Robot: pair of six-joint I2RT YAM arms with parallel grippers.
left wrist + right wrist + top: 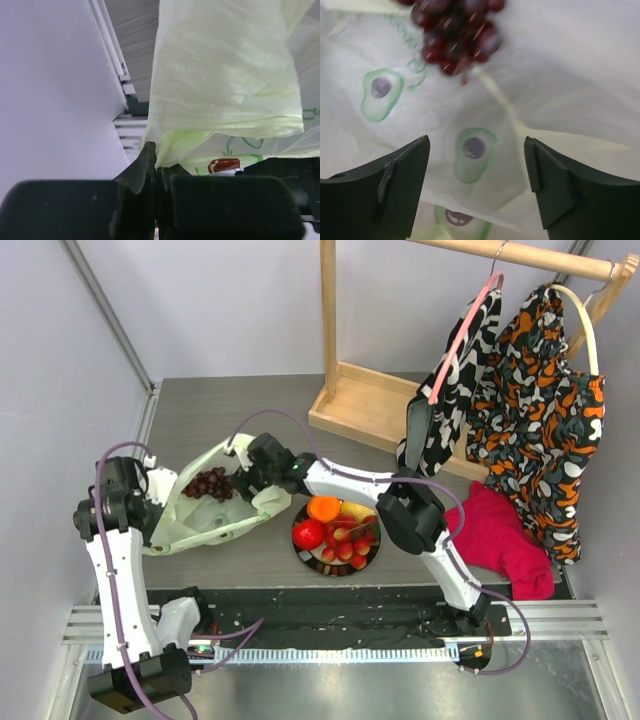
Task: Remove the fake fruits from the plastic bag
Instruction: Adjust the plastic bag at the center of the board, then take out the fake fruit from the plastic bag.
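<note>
Pinching a fold of the plastic bag point(225, 75), the left claw point(157, 172) is clamped on the thin film at the bag's left edge, with its dark fingers pressed together and the film caught between them. The right claw point(477, 185) is at the bag's open mouth, spread wide with nothing between its fingers. It points at the grape bunch point(455, 30), which lies ahead of it on the bag's inner wall, apart from both fingers.

In the top view the bag lies crumpled on the table point(250, 410), and the grapes are the only fruit visible inside. The orange point(323, 508), apple point(308, 533), lemon point(352, 511) and berries point(348, 548) sit together on the plate point(330, 573) just right of the bag.

The bunch looks like light plastic, glossy and lumpy, so it is likely to slip or roll under the fingers. Closing across the thick middle of the cluster seems safer than taking a single outer grape. The bag is soft and crinkly and will probably bunch up under the claw. The main risk is catching film along with the grapes and dragging the bag out with them.
</note>
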